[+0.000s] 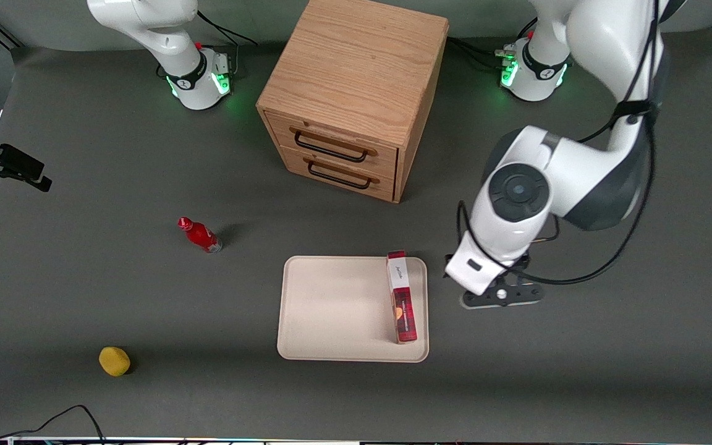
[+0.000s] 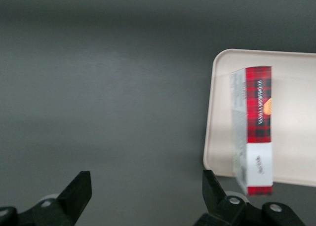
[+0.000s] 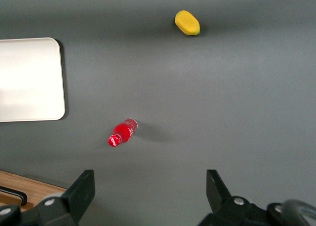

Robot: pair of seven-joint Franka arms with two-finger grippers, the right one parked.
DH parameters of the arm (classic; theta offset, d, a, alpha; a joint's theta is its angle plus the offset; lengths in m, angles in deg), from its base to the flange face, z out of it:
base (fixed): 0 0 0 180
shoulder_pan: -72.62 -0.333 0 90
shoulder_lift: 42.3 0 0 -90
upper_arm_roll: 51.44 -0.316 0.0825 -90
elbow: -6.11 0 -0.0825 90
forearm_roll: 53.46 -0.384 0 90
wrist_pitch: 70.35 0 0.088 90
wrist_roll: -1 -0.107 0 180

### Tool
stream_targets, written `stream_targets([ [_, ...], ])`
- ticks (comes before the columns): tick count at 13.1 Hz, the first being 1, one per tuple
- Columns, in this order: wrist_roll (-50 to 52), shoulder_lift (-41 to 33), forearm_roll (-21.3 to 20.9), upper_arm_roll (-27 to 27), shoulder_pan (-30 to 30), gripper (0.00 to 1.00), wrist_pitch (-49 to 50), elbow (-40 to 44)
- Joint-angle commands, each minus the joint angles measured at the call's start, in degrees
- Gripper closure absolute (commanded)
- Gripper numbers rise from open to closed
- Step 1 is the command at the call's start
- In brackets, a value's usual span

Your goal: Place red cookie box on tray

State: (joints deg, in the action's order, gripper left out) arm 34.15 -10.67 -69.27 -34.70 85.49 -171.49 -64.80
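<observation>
The red cookie box (image 1: 401, 296) (image 2: 258, 122) rests on its long narrow side on the cream tray (image 1: 331, 309) (image 2: 296, 112), along the tray's edge toward the working arm's end. Its white label end points toward the drawer cabinet. My gripper (image 1: 502, 295) (image 2: 146, 182) hangs over the bare grey table just beside that tray edge, apart from the box. It is open, and only table shows between its black fingers (image 2: 79, 186). One end of the tray (image 3: 29, 78) also shows in the right wrist view.
A wooden two-drawer cabinet (image 1: 356, 93) stands farther from the front camera than the tray. A small red bottle (image 1: 200, 235) (image 3: 122, 132) and a yellow lump (image 1: 114, 361) (image 3: 187, 22) lie toward the parked arm's end.
</observation>
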Motion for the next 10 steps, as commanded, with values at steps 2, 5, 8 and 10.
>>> stream_targets([
  [2, -9.75, -11.47, 7.27, -0.04, -6.87, 0.00, 1.56, -10.35],
  [5, -17.57, -18.78, 7.99, -0.13, -12.58, 0.00, 2.26, -16.87],
  [8, -22.78, -24.67, 8.78, -0.39, -18.65, 0.00, 3.14, -22.23],
  [10, -29.77, -27.83, 8.87, -2.22, -21.64, 0.00, 2.88, -25.40],
])
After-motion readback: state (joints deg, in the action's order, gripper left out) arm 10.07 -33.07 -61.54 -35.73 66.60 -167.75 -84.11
